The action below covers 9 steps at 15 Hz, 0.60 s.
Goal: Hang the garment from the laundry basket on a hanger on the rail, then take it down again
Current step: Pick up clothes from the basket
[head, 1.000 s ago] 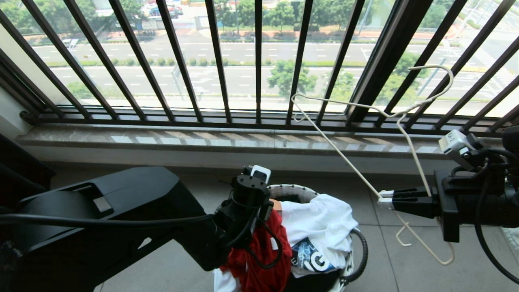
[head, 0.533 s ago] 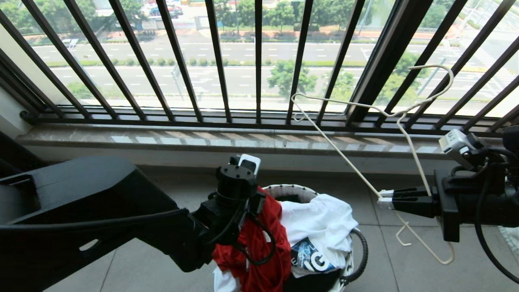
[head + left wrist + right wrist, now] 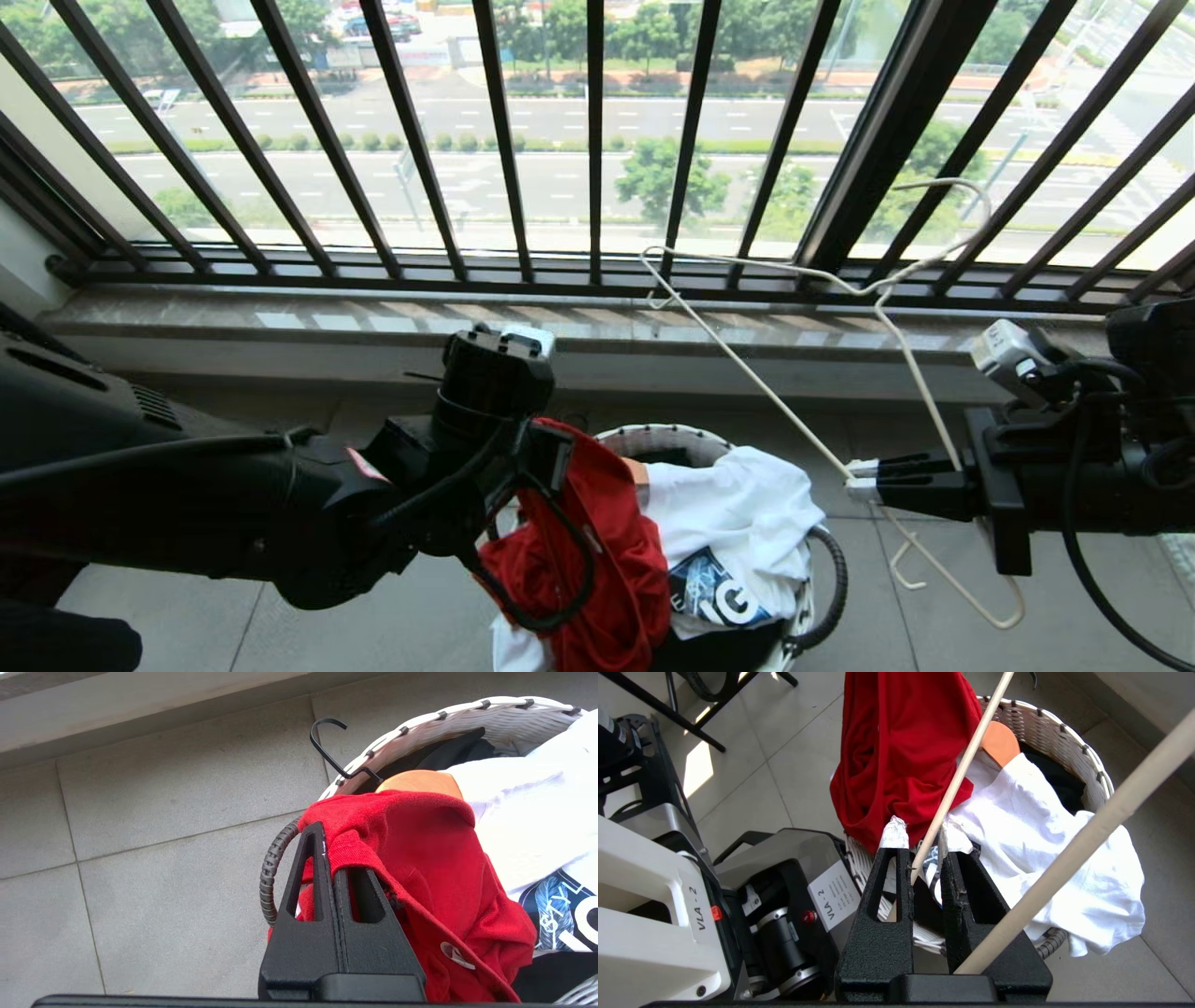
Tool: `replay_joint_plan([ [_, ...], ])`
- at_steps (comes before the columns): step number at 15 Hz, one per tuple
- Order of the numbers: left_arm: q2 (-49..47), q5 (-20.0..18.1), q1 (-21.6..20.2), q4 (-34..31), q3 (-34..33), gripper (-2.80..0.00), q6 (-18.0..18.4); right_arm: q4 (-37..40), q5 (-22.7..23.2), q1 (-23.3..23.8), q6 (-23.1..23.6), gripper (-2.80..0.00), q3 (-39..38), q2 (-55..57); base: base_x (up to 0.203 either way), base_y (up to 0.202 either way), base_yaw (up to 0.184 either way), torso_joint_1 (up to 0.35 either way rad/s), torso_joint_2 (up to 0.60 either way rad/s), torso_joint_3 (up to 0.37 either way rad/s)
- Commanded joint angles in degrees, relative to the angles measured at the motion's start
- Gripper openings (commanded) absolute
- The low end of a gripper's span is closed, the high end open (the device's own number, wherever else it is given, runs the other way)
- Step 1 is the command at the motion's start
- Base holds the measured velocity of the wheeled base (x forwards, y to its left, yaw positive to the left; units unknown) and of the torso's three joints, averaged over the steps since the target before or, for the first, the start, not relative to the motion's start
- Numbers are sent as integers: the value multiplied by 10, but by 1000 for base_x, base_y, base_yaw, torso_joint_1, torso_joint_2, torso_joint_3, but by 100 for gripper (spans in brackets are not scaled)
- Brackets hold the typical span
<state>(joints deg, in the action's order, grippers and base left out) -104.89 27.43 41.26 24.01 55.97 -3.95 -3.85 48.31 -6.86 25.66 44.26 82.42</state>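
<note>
The red garment (image 3: 597, 560) hangs half out of the round woven laundry basket (image 3: 653, 434), which stands on the tiled floor below the window. My left gripper (image 3: 327, 835) is above the basket's left side, shut on a fold of the garment (image 3: 420, 858) near its ribbed edge. To the right of the basket, my right gripper (image 3: 864, 471) is shut on the long bottom wire of the white hanger (image 3: 747, 361), holding it tilted in the air with its hook toward the window. In the right wrist view the hanger (image 3: 968, 760) crosses between that gripper's (image 3: 923, 833) taped fingertips. The rail is out of view.
A white graphic-print shirt (image 3: 738, 523) lies over the basket's right side, with a black garment and a wooden hanger's end (image 3: 999, 742) under it. The dark barred window railing (image 3: 597, 140) and a stone sill (image 3: 467, 322) stand behind. My own base (image 3: 658, 896) is on the near side of the basket.
My left arm has risen and swung left, drawing the red garment higher out of the basket. My right gripper has shifted a little left and down with the hanger.
</note>
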Motion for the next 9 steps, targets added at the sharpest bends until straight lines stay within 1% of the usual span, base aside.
replay_joint_plan([
  [1, 36, -23, -5, -22, 12, -280, -2, -1, 3, -4, 1, -280, 2, 9, 0, 0, 0, 0, 0, 0],
  [2, 47, -36, -7, -35, 7, -280, -2, -1, 3, -4, 1, -280, 2, 5, 0, 0, 0, 0, 0, 0],
  [6, 42, -40, -7, -38, 8, -280, 2, -1, 2, -3, 1, -280, 3, 7, 0, 0, 0, 0, 0, 0],
  [9, 20, -41, -7, -35, 20, -280, -8, -1, 2, -3, 1, -280, 4, 5, 0, 0, 0, 0, 1, 12],
])
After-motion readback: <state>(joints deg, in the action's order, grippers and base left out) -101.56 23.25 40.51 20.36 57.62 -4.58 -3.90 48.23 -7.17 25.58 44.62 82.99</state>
